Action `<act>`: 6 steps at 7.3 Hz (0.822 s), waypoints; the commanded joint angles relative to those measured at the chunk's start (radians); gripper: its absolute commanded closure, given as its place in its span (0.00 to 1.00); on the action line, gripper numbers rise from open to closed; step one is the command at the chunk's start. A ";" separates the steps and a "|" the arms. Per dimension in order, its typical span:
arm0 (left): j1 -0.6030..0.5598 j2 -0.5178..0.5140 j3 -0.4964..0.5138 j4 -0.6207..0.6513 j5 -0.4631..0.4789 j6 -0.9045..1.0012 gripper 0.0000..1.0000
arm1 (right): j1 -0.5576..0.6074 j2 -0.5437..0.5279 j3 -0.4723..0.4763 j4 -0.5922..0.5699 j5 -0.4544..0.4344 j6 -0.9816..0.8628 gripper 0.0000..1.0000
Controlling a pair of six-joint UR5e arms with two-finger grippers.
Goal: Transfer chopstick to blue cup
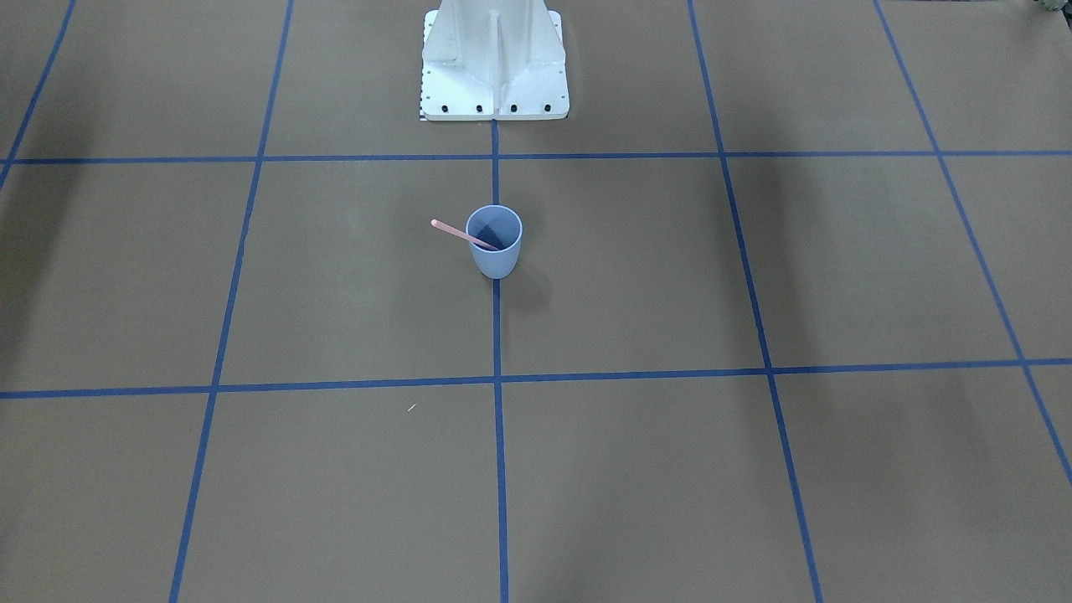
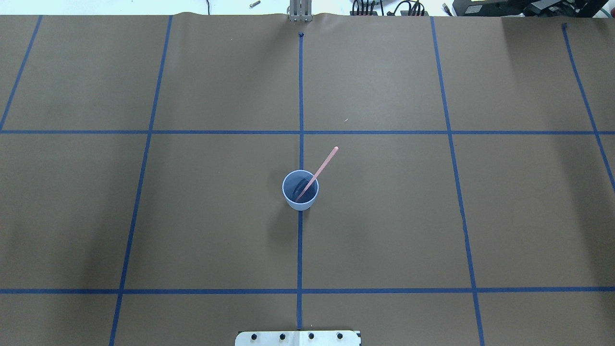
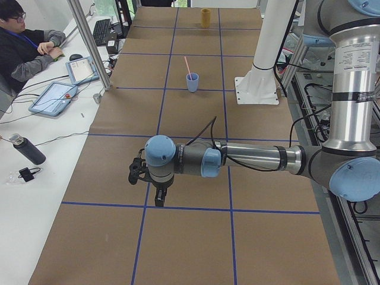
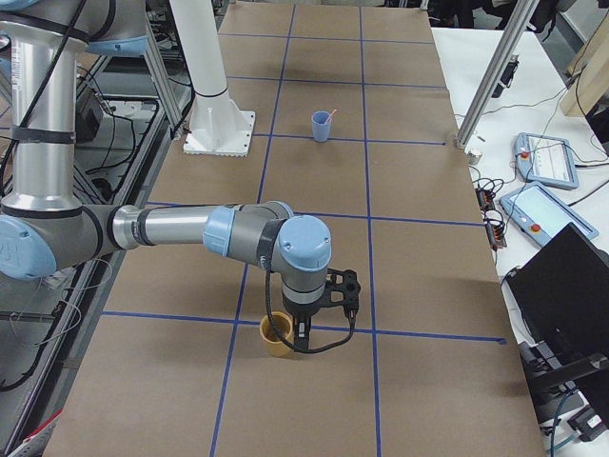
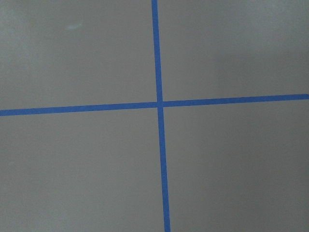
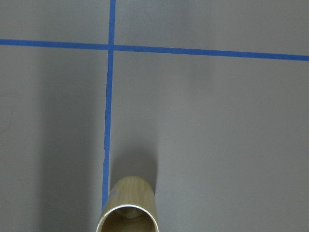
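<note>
Apparently done — the pink chopstick [image 2: 324, 163] is leaning in the blue cup [image 2: 300, 205]; left hand [image 3: 158, 200] and right hand [image 4: 304, 338] are empty; whether open or closed I cannot tell.

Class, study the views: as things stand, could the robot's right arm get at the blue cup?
Probably yes. The right gripper hangs by a tan cup, far from the blue cup, with only bare paper between; the leaning chopstick might hinder a grasp.

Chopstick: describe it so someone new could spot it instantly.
Start at the white robot base, then follow the centre blue tape line to the blue cup. The chopstick leans inside it, a thin pink stick jutting past the rim.
</note>
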 commanded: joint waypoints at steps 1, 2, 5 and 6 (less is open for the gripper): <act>0.000 0.001 -0.001 0.000 0.000 0.001 0.01 | -0.005 -0.001 -0.002 0.082 -0.003 0.095 0.00; 0.000 0.001 0.001 0.000 0.000 0.001 0.01 | -0.008 0.000 -0.001 0.082 0.002 0.098 0.00; 0.000 0.003 0.002 0.000 0.000 -0.002 0.01 | -0.019 0.000 0.001 0.082 0.008 0.100 0.00; 0.000 0.001 0.001 0.000 0.000 -0.002 0.01 | -0.027 0.003 0.002 0.084 0.006 0.100 0.00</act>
